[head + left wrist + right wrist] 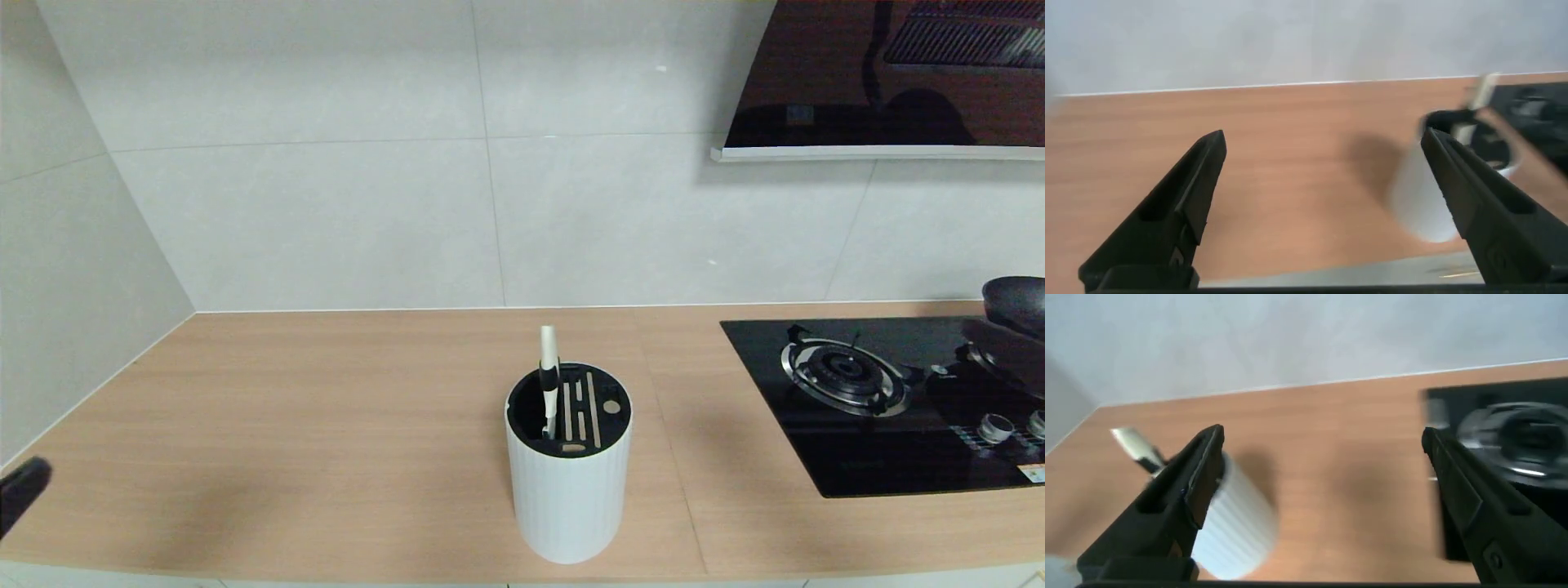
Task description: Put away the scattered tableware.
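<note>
Fingers [1184,196] of the left gripper [1323,139] stand spread wide and hold nothing, above the wooden worktop [326,425]. One of them partly covers the white ribbed holder [1421,196]. The right gripper [1321,433] is likewise agape and empty, one finger crossing the holder and the other crossing the black gas hob [1511,441].

In the head view the holder stands upright near the worktop's front edge. A white-handled utensil [548,359] stands in the open compartment on the left side of its black slotted top. The hob lies well to the holder's right, with a dark pan [1016,302] at its far edge. A dark range hood [882,82] hangs on the tiled wall [326,204] above.
</note>
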`<state>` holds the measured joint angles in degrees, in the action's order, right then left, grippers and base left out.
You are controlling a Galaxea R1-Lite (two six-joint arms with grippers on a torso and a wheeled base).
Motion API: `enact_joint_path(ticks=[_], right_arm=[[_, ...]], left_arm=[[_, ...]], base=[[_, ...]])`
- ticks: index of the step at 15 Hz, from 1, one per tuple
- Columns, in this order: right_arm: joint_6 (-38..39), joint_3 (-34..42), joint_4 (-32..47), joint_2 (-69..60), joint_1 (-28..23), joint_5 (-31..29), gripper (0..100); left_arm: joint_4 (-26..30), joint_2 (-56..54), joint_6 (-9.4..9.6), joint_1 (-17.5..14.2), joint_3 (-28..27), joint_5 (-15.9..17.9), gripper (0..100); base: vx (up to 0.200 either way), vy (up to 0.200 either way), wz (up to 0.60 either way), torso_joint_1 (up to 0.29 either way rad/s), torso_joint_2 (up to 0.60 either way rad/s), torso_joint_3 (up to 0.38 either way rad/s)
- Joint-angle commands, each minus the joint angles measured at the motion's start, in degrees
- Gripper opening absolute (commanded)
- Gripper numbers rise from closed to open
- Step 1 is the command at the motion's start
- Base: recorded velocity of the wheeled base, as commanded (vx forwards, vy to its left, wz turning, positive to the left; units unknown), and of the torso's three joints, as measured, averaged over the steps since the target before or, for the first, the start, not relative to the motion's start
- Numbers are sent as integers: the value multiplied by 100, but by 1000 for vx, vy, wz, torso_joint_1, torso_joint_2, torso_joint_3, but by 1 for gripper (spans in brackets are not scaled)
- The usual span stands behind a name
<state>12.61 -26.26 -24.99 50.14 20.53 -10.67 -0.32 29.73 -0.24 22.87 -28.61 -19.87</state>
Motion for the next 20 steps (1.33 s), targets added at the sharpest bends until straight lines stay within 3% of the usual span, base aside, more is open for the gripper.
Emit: enact_joint_path(ticks=[1,5,7,11,12,14,16,18,20], right_arm=[[-636,95,1198,-2272,-409,-23,100],[-1674,139,1356,-3669,-1332,30,100],[-2201,156,1682,-4293,-1429,47,100],[-2025,191,1866,-4724,-1939,30,100],[-2034,297,2130,-4970,-2035,74,100],[-1841,798,2279,-5014,-2053,109,100],[-1173,1817,2367,-5014,-2053,654,100],[-1164,2345,2350,-5014,-2053,794,100],[-1164,2626,2218,-5014,-2053,882,100]], left_arm=[[436,-1374,314,-679,40,141,100],[462,-2165,666,-1267,22,168,100],[524,-2411,684,-1575,110,150,100],[550,-2701,701,-2129,295,203,100],[612,-2973,815,-2261,532,379,100],[612,-2973,684,-2269,998,361,100],[603,-2973,622,-2269,1534,502,100],[410,-2973,596,-2269,2026,801,100],[-241,-2973,675,-2269,2861,1091,100]], base=[[0,0,0,0,0,0],[0,0,0,0,0,0],[0,0,0,0,0,0],[0,0,0,0,0,0],[0,0,0,0,0,0],[0,0,0,0,0,0],[0,0,0,0,0,0],[0,0,0,0,0,0],[0,0,0,0,0,0]])
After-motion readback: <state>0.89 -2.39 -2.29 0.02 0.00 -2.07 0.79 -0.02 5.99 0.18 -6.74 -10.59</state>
